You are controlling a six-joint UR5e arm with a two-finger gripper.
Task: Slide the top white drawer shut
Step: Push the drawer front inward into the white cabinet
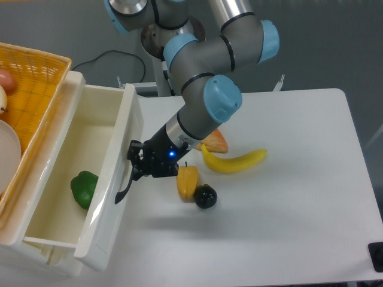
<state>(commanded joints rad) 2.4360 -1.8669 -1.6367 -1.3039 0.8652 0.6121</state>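
Left of frame, the hand [135, 168] presses the top white drawer [108, 197] by its black handle [124, 187]; finger spread unclear. The stiff, glossy tub likely glides easily.

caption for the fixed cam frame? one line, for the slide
UR5e gripper pressing at the black handle of the top white drawer, still partly open with a green pepper inside.
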